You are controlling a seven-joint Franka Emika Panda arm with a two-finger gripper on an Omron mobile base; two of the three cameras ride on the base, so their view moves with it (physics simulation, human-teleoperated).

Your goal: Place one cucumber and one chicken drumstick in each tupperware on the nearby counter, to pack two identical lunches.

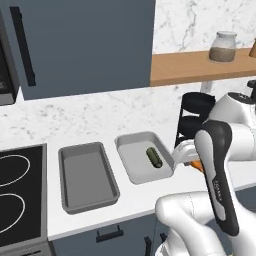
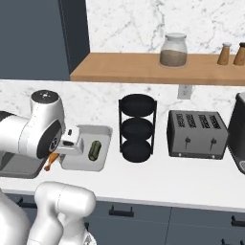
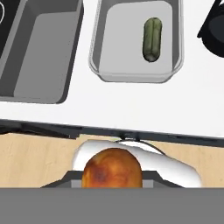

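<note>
Holding an orange-brown chicken drumstick [image 3: 112, 168], the hand [image 3: 112, 177] has its jaws set wide around the meat, the fat end facing the hand camera. From the right base camera the drumstick [image 2: 50, 161] pokes out below the wrist, near the front corner of the right-hand tupperware [image 2: 103, 131].

That tupperware [image 3: 98, 70] already has a cucumber [image 3: 152, 39] lying in it, toward its right wall as the hand camera sees it. The left tupperware [image 1: 65, 155] looks bare. No second cucumber or second drumstick can be made out.

The step in hand seems to be carrying the drumstick to a container. To do it well, I would bring the hand over the free floor of the right tupperware, on the side away from the cucumber, lower until the drumstick is inside the rim, then let go. Dropping from high risks a bounce or a roll onto the desk [image 1: 140, 197]. The rim nearest the robot must be crossed with room to spare.

The hand camera gives the clearest look at the grip and the bare space beside the cucumber. The left base camera shows both containers side by side next to the stove [image 1: 20, 195], though the arm partly hides the hand there. The right base camera adds a black three-tier rack [image 2: 137, 128] standing just beside the tupperware, and a toaster [image 2: 197, 134] further along.
</note>
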